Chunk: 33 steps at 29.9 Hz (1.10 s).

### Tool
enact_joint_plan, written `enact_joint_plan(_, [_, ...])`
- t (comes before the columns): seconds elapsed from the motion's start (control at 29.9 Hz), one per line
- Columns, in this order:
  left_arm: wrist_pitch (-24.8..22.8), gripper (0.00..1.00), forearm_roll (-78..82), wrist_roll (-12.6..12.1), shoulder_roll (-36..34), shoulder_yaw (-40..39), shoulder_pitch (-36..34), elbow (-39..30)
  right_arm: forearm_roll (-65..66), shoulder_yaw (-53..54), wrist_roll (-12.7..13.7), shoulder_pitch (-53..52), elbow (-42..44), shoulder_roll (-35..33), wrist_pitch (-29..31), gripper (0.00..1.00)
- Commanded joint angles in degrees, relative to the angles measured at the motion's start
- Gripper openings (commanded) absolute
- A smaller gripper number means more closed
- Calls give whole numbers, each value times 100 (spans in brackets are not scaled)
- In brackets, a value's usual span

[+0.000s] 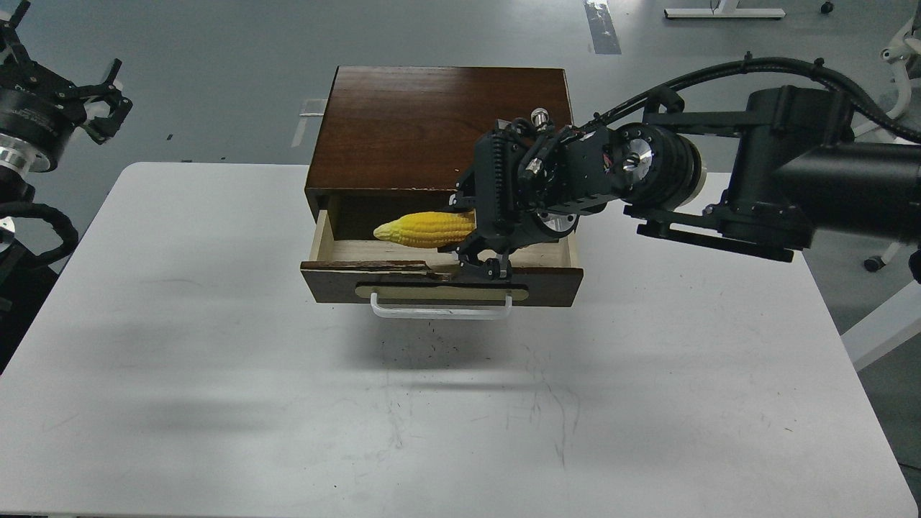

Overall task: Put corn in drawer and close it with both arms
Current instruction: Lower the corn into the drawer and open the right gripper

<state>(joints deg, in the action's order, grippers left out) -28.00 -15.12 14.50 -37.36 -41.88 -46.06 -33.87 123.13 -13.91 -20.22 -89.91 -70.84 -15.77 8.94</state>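
The yellow corn [424, 229] lies level over the open drawer [440, 284], its tapered end pointing left. My right gripper [471, 237] is shut on the corn's right end and holds it just above the pale wood inside. The drawer is pulled out of the dark brown cabinet [439, 122]; its white bar handle [440, 309] faces me. My left gripper [86, 101] is at the far left, beyond the table's edge, held high with its fingers spread open and nothing in it.
The cabinet stands at the back middle of a white table [216, 345]. The right arm [791, 173] reaches in from the right over the table's back right corner. Grey floor lies beyond the table.
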Motion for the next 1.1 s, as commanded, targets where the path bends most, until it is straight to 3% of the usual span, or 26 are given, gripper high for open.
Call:
enact_joint_plan(0.0, [0, 98, -8, 18, 0, -4, 0, -6, 0, -15, 0, 0, 17, -22, -112, 50])
enact_joint_plan(0.67, [0, 98, -8, 18, 0, -48, -9, 3, -114, 82, 0, -36, 52, -40, -261, 58])
enact_joint_plan(0.77, [0, 98, -8, 26, 0, -48, -35, 3, -132, 284, 0, -36, 176, -110, -270, 62])
enact_joint_plan(0.97, [0, 98, -35, 9, 9, -48, -131, 3, -1052, 1240, 9, 17, 798, -303, -331, 81])
enact_joint_plan(1.07, [0, 97, 36, -114, 79, 39, -263, -6, -1667, 1548, 9, 43, 1167, -426, -489, 82])
